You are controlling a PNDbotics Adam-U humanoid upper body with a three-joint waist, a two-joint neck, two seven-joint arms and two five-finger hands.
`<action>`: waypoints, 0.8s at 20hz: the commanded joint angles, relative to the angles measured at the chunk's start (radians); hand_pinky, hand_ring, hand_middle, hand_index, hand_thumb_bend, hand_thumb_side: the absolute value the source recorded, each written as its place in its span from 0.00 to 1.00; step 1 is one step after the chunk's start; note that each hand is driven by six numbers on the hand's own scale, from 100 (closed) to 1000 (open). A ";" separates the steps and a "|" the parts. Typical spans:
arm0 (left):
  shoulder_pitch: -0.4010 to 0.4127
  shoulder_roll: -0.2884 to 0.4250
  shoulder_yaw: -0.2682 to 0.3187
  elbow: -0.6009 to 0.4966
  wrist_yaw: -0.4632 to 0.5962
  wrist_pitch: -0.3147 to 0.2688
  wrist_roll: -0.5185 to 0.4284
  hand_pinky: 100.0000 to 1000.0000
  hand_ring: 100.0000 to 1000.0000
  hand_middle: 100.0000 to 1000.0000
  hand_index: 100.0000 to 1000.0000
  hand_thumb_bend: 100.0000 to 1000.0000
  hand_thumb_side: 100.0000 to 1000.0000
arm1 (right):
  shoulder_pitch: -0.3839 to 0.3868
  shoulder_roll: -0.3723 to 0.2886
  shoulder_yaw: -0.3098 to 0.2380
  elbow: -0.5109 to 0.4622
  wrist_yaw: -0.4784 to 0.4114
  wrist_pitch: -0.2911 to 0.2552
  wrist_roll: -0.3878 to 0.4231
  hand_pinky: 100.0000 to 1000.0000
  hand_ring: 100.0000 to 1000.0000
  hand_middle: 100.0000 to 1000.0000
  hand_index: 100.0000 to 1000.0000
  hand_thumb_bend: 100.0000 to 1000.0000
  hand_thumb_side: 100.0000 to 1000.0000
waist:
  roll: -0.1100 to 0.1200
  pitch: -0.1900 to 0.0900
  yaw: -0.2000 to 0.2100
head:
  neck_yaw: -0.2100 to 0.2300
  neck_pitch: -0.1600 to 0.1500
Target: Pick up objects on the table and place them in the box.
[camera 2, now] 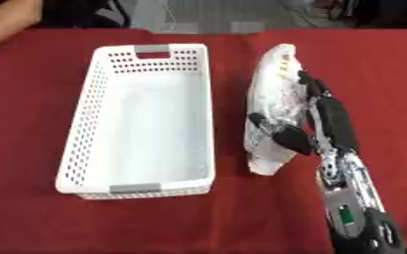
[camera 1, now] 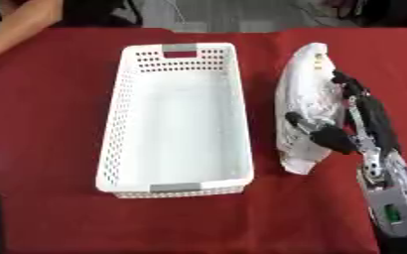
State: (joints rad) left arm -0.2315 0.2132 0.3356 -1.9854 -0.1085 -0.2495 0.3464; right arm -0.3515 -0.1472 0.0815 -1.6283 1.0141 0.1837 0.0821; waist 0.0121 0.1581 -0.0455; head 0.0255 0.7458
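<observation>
Left eye view: right hand (camera 1: 342, 124) curls around the white packet (camera 1: 304, 99) just beside the basket's (camera 1: 233, 94) right wall; red table (camera 1: 59, 99) lies bare leftward.

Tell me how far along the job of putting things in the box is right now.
Nothing looks placed yet: the white perforated plastic basket shows only its bare floor. In hand: the right hand is on the white crinkled plastic bag, thumb and fingers curled around it, and the bag lies on the red tablecloth beside the basket. Left to do: lift the bag and put it in the basket. The left hand is only partly visible.
</observation>
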 commanded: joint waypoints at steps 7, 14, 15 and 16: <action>-0.001 0.015 0.003 -0.015 -0.001 0.001 0.000 0.56 0.56 0.70 0.78 0.00 1.00 | -0.009 -0.002 -0.002 -0.030 -0.007 -0.001 -0.046 0.00 0.34 0.44 0.62 0.25 0.13 | 0.002 -0.013 0.001 | -0.006 -0.016; 0.000 0.015 0.004 -0.015 -0.001 0.001 0.001 0.56 0.56 0.70 0.78 0.00 1.00 | -0.007 -0.004 -0.009 -0.041 -0.048 0.002 -0.158 0.00 0.05 0.10 0.32 0.00 0.00 | 0.002 -0.014 -0.001 | -0.004 -0.015; 0.000 0.015 0.004 -0.015 -0.001 0.001 0.001 0.56 0.56 0.70 0.78 0.00 1.00 | -0.007 -0.004 -0.009 -0.040 -0.053 0.002 -0.174 0.00 0.00 0.04 0.25 0.00 0.00 | 0.002 -0.014 -0.001 | -0.004 -0.015; 0.000 0.015 0.004 -0.015 -0.001 0.001 0.001 0.56 0.56 0.70 0.78 0.00 1.00 | -0.006 -0.004 -0.009 -0.040 -0.058 0.003 -0.191 0.00 0.00 0.04 0.25 0.00 0.00 | 0.003 -0.014 -0.001 | -0.003 -0.015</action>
State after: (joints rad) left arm -0.2249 0.2132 0.3357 -1.9854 -0.1085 -0.2493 0.3465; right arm -0.3508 -0.1472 0.0800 -1.6517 0.9633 0.1854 -0.0879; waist 0.0121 0.1580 -0.0461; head 0.0256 0.7458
